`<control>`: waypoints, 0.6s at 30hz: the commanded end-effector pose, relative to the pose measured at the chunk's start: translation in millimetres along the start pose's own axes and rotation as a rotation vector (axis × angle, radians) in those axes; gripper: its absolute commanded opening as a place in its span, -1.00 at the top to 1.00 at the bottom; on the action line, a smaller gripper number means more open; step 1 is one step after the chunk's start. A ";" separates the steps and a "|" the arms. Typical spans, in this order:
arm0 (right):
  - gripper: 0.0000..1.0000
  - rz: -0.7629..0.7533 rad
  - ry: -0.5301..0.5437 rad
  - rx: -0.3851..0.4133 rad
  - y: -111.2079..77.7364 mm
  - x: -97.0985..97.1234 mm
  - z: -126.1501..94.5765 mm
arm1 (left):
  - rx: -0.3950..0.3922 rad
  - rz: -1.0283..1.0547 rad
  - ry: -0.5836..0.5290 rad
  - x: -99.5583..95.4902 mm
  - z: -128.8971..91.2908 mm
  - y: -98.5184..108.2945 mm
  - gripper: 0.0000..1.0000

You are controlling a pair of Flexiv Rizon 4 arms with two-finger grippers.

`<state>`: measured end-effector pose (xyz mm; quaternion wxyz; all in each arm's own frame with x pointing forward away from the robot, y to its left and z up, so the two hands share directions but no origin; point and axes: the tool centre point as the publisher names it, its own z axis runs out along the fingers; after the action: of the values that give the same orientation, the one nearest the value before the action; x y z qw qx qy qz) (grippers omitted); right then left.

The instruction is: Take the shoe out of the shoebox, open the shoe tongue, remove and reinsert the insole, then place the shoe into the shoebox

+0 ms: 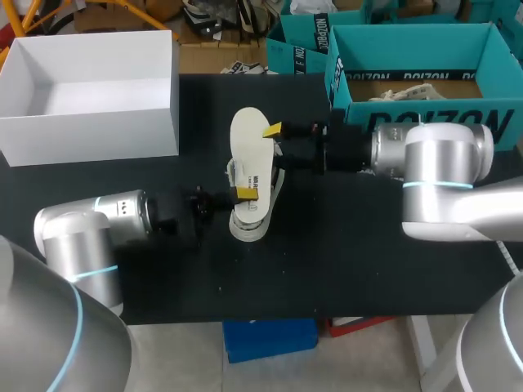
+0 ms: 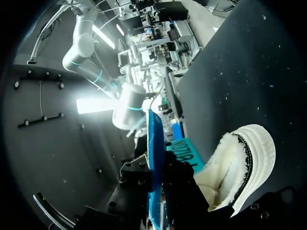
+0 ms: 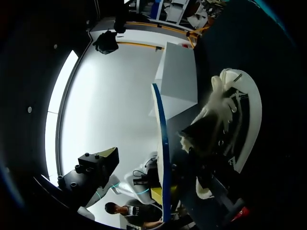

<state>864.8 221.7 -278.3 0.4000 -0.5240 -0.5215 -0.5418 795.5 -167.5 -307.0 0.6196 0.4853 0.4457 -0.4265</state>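
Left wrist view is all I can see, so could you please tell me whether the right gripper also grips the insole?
Observer: No; in the right wrist view the right gripper is open, with one finger clear of the insole.
Operator: Thank you. Is the shoebox free?
Observer: Yes; the head view shows the shoebox empty at the table's far left.
Operator: And the shoe, please?
Observer: The shoe rests mid-table, well apart from the shoebox.
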 end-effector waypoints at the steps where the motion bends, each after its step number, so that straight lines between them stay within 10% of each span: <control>1: -0.75 0.002 0.004 0.005 3.0 -9.4 18.3 | -0.003 0.003 0.004 -0.7 0.3 -1.9 1.00; 8: -0.67 0.011 0.006 0.014 0.6 -15.3 29.5 | -0.003 0.003 0.004 -0.7 0.3 -1.9 1.00; 10: -0.45 0.013 0.007 0.014 0.6 -16.5 29.6 | -0.003 0.003 0.004 -0.7 0.3 -1.9 1.00; 11: 0.00 0.014 0.006 0.012 0.6 -16.6 29.6 | -0.003 0.003 0.004 -0.7 0.3 -1.9 1.00; 18: 0.10 0.020 -0.001 0.005 1.0 -19.6 24.8 | -0.003 0.003 0.004 -0.7 0.3 -1.9 1.00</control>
<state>873.8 244.2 -299.2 0.4081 -0.5269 -0.5188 -0.5354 795.6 -167.8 -307.6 0.6202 0.4849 0.4453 -0.4266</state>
